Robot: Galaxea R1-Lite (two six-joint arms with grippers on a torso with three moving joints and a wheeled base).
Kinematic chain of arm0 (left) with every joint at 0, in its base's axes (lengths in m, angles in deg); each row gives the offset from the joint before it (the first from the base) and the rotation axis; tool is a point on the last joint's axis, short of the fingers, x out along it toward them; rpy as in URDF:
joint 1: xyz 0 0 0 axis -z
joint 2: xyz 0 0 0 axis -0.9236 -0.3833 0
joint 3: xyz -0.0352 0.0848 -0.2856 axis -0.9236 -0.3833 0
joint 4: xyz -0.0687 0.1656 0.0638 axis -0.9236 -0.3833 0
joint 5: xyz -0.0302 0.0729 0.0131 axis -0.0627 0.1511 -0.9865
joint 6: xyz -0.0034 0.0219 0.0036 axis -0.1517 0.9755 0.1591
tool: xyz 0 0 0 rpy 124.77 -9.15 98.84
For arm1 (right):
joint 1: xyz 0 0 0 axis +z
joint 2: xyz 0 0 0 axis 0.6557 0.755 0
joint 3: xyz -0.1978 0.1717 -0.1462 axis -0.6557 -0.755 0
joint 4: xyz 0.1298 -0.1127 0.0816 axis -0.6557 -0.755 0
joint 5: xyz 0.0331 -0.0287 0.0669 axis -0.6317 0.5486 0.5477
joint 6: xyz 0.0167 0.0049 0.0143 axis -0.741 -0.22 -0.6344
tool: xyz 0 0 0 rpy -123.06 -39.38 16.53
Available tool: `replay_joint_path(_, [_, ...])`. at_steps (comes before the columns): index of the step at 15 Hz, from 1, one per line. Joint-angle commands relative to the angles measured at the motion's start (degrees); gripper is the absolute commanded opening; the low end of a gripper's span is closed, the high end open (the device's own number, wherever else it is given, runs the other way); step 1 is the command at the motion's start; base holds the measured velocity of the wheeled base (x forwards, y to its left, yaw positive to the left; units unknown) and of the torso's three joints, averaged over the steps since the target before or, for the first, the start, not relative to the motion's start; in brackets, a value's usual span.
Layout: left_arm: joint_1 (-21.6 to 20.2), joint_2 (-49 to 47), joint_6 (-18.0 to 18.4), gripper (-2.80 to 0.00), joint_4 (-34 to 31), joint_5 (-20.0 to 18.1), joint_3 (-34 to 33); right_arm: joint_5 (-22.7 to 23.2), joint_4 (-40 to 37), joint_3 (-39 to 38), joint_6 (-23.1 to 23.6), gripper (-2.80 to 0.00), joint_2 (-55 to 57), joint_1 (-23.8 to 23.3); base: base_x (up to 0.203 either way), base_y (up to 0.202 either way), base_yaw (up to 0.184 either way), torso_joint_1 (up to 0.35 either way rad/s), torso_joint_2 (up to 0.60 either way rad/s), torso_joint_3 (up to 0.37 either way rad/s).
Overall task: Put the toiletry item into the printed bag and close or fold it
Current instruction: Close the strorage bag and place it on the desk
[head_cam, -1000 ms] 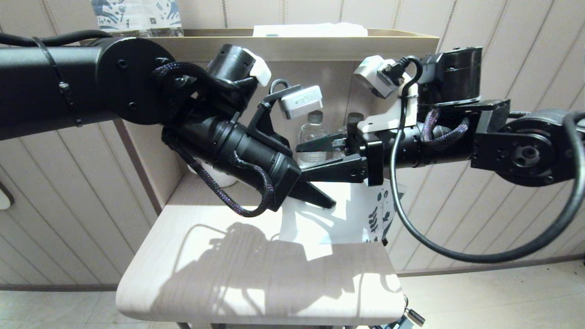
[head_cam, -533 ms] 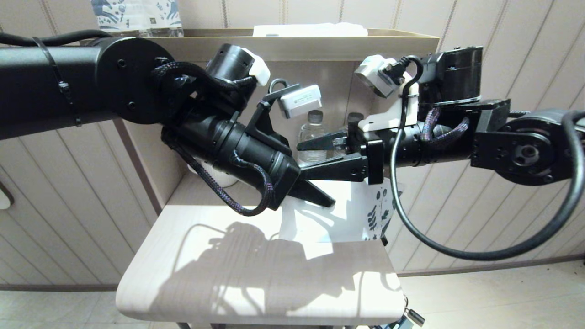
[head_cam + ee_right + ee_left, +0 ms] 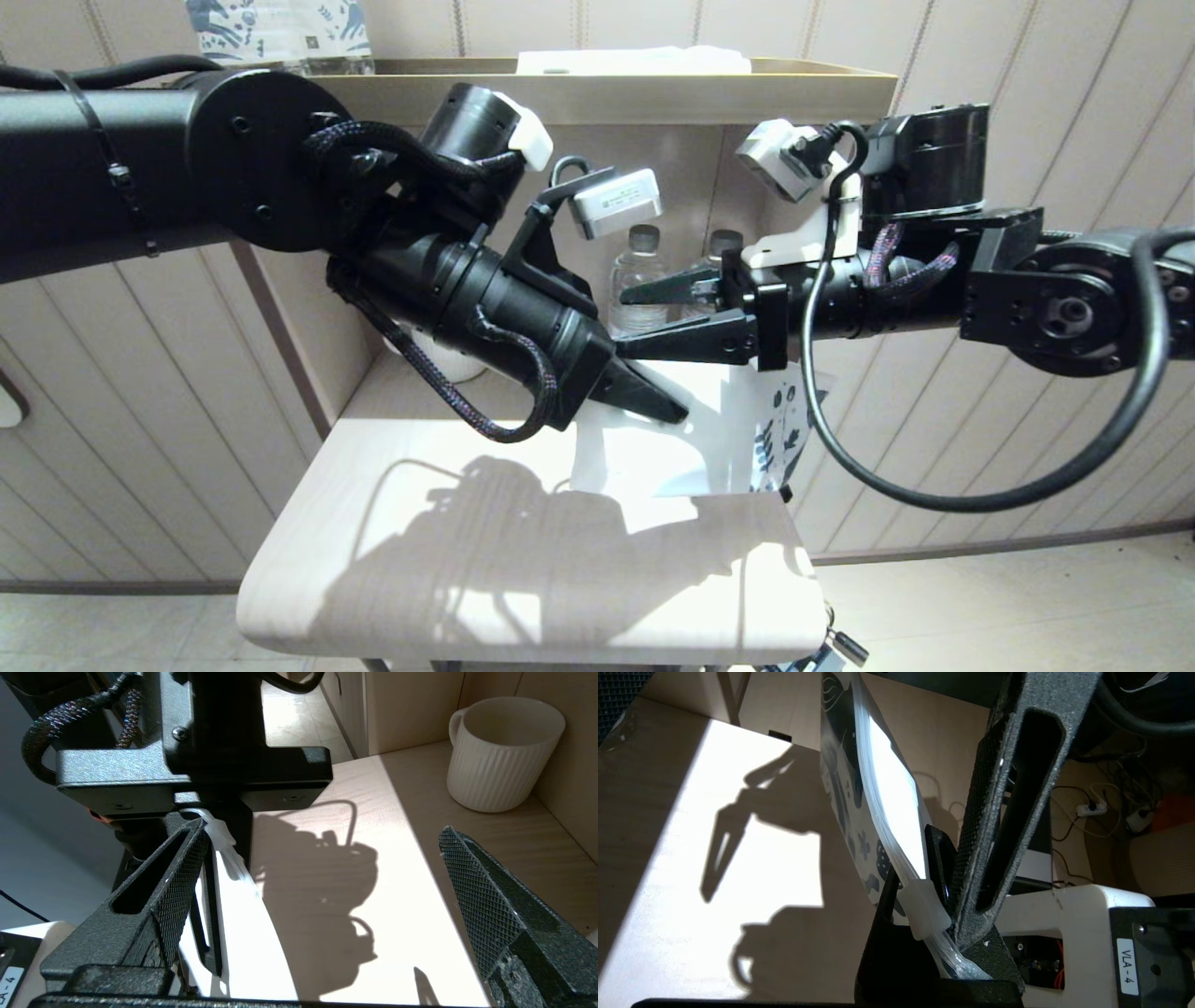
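Your right pincer (image 3: 667,313) has drawn back slightly, spread wide; left pincer (image 3: 653,399) clamps the printed bag (image 3: 709,439) by its slider (image 3: 927,907); closing seems underway; next, slide it along.

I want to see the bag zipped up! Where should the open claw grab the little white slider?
Pinch the slider on its two flat sides, one finger on each face of the bag. The left gripper holds the bag on edge by its zip strip right beside the slider, so the open right gripper should probably close across the strip.
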State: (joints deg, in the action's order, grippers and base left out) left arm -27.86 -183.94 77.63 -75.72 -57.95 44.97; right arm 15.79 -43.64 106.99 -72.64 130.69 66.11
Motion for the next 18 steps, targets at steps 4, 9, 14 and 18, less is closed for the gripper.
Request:
replay_joint_path(4, [-0.1, 0.0, 0.1, -2.8, -0.4, -0.5, -0.1, 0.6, 0.0, -0.6, -0.1, 0.0, -0.2, 0.4, 0.0, 0.0, 0.0, 0.0, 0.0, 0.0])
replay_joint_path(9, [-0.1, 0.1, 0.1, -2.8, -0.4, -0.8, -0.1, 2.8, -0.2, -0.5, -2.9, 0.0, -0.6, 0.5, 0.0, 0.0, 0.0, 0.0, 0.0, 0.0])
replay_joint_path(14, [-0.1, 0.1, 0.1, -2.8, -0.4, -0.8, -0.1, 6.7, -0.1, 0.0, -6.0, 0.0, -0.7, 0.5, 0.0, 0.0, 0.0, 0.0, 0.0, 0.0])
replay_joint_path(18, [-0.5, 0.1, 0.1, -2.8, -0.4, -0.8, -0.1, 6.8, 0.0, -0.4, -5.9, 0.0, -0.5, 0.5, 0.0, 0.0, 0.0, 0.0, 0.0, 0.0])
